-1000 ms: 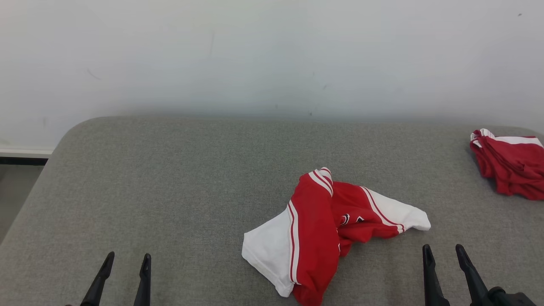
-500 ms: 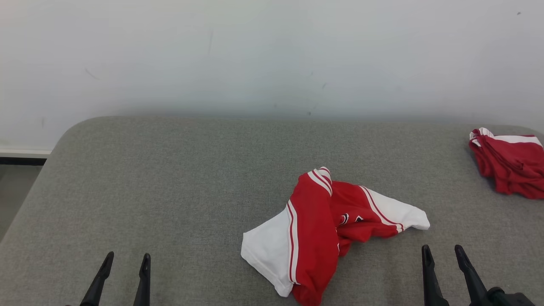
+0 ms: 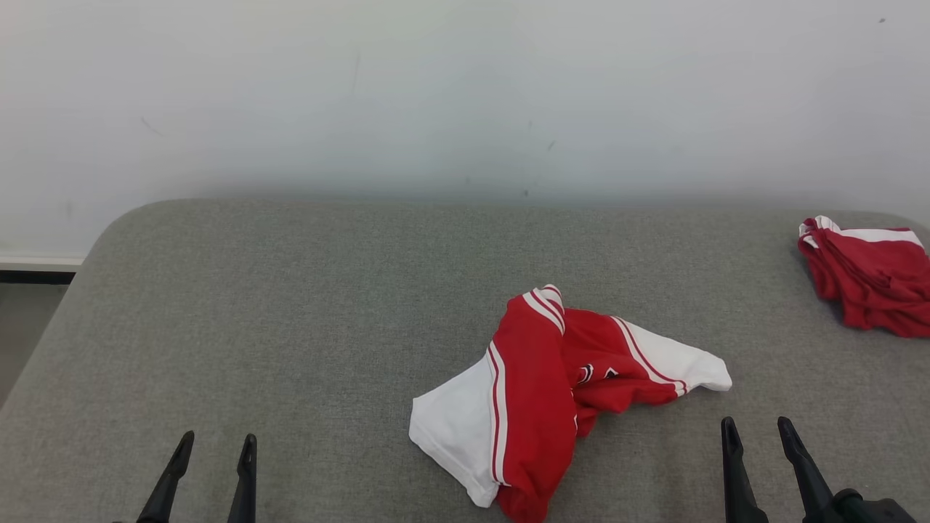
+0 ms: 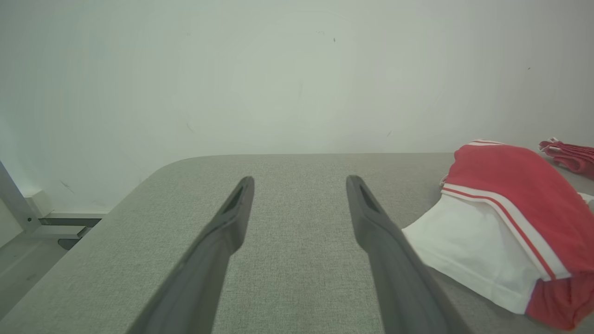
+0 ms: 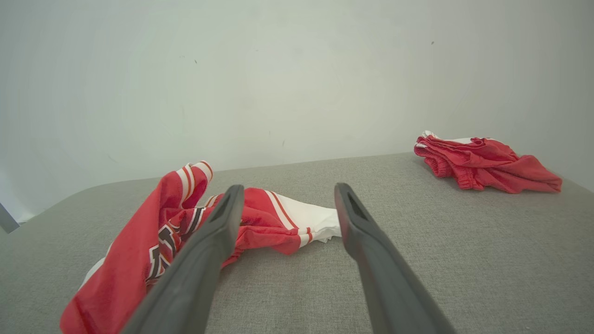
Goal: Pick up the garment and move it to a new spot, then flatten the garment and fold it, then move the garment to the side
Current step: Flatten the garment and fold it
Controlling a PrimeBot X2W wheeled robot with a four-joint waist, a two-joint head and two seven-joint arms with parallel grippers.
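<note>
Zero progress yet: garment (image 3: 538, 392) lies crumpled on the bench (image 3: 290, 305)
Left gripper (image 3: 219, 436) and right gripper (image 3: 755, 421) flank it, jaws wide, likely staged for pickup.

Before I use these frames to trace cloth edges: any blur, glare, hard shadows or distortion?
Head view: even, soft light, no glare; garment sharp, with a faint shadow beneath it. Left wrist view: jaws go soft near the lens, cloth edges are crisp. Right wrist view: wide-angle bows the far edge of the table; no glare.
</note>
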